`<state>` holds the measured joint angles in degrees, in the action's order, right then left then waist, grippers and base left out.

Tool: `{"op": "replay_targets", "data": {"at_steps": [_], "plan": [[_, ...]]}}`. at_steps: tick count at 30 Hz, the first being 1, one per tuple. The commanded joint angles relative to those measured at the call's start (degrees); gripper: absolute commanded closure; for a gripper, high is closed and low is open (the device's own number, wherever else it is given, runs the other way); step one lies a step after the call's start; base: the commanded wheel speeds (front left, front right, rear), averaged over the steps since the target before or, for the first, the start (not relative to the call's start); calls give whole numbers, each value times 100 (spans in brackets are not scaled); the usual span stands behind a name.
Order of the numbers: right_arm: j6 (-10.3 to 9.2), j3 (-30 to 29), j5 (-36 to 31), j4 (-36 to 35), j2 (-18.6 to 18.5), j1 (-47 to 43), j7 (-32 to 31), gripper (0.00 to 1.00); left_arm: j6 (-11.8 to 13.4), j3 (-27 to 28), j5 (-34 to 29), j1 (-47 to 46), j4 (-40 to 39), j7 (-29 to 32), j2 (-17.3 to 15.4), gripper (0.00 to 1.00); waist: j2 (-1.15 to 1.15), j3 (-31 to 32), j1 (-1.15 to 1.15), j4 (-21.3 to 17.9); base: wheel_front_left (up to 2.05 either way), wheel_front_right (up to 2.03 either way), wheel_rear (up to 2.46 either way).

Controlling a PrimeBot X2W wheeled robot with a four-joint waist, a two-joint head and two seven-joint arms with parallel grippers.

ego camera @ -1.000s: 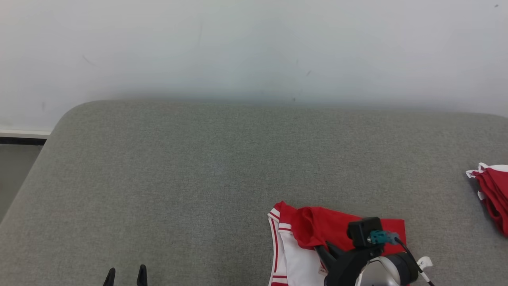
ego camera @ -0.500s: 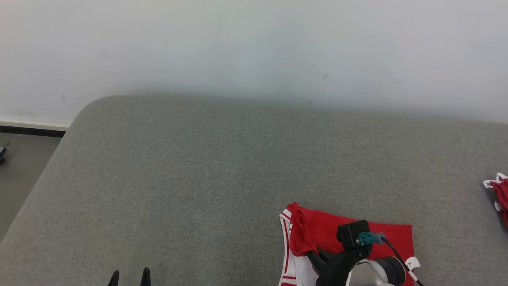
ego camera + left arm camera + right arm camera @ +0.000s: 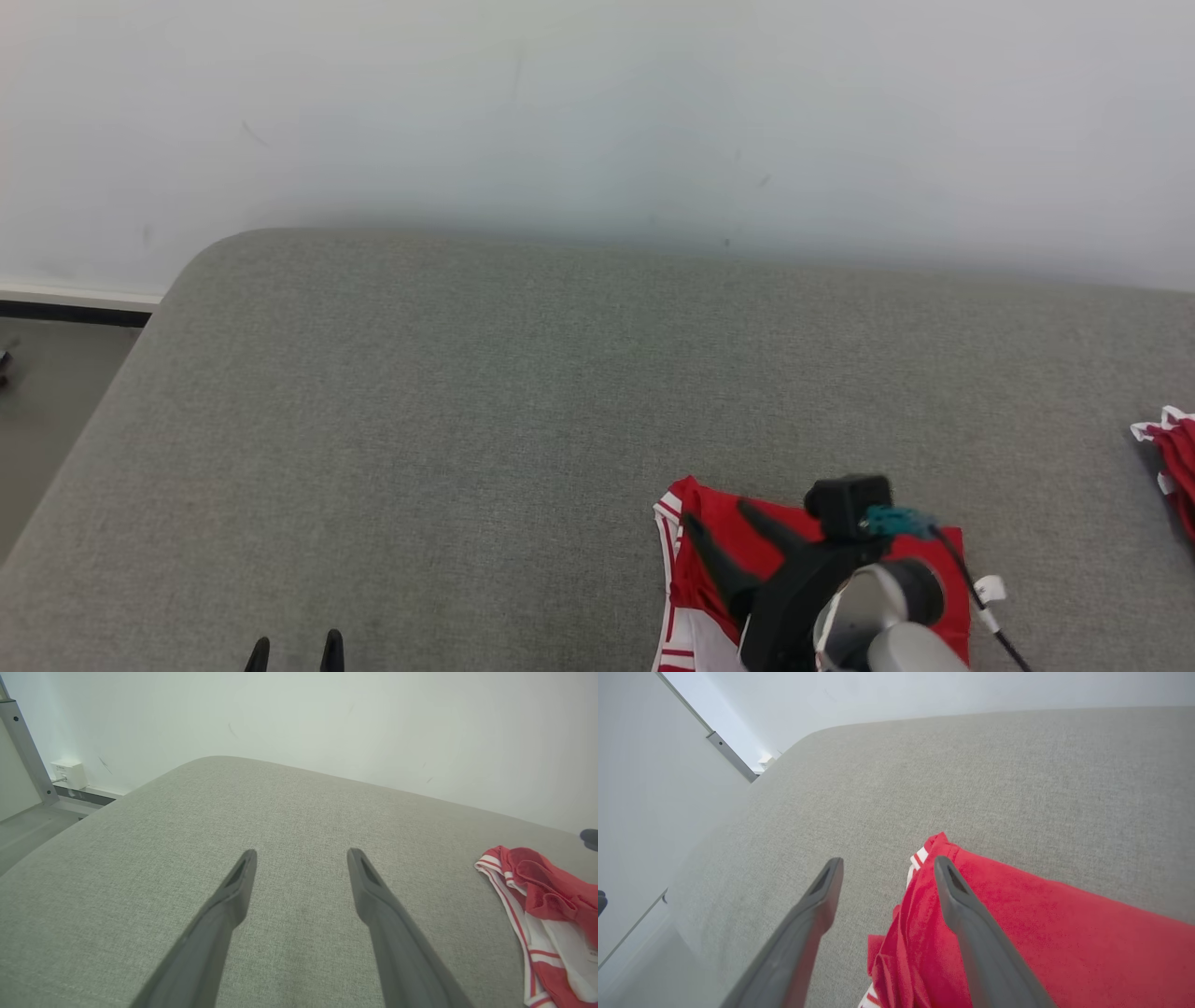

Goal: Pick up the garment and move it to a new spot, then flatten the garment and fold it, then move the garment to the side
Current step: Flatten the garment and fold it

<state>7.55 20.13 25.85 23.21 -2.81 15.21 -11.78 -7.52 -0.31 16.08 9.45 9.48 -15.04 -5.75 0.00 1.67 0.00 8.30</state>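
Left gripper [image 3: 294, 646] sits at the near left over bare grey cushion [image 3: 467, 420], fingers spread wide, nothing between them and well apart from the cloth. Right gripper [image 3: 714, 513] is at the near right, over the red-and-white garment [image 3: 686, 583].

The change: a second ago this gripper was pinched shut on a raised fold of red fabric. Now its jaws stand wide and the fold has dropped. In the right wrist view one finger is over the red cloth and the other over bare cushion, so it grips nothing.

The garment lies toward the cushion's near edge, right of middle, with the red panel mostly flat and the white-striped hem bunched on its left side. It looks like a release after a placement or fold. The left hem likely still needs smoothing before the garment goes to the side.

Farther right, a second red garment [image 3: 1178, 457] pokes in at the cushion's right edge. The far edge meets a pale wall [image 3: 597, 112].
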Motion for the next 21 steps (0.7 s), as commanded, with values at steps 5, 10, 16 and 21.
{"op": "replay_targets", "data": {"at_steps": [5, 10, 16, 21], "plan": [[-14, -693, -515, -231, -14, 34, 125, 0, 6, 58, -36, 74, -35, -16, 28, 0, 0, -3, 0, -114, 0, 0, 0], [-14, -1565, -1137, -476, -13, -293, 30, 0, 5, 66, -49, 49, -43, -16, 57, 0, 0, -17, 0, -191, 0, 0, 0], [-14, -2119, -1734, -634, -157, -804, -108, 0, 6, 69, -57, 3, -40, -16, 76, 0, 0, -52, 0, -278, 0, 0, 0], [-14, -2113, -1844, -604, -184, -1054, -20, 52, 6, 94, -70, -58, -45, -16, 72, 0, 0, -74, 0, -366, 0, 0, 0]]}}
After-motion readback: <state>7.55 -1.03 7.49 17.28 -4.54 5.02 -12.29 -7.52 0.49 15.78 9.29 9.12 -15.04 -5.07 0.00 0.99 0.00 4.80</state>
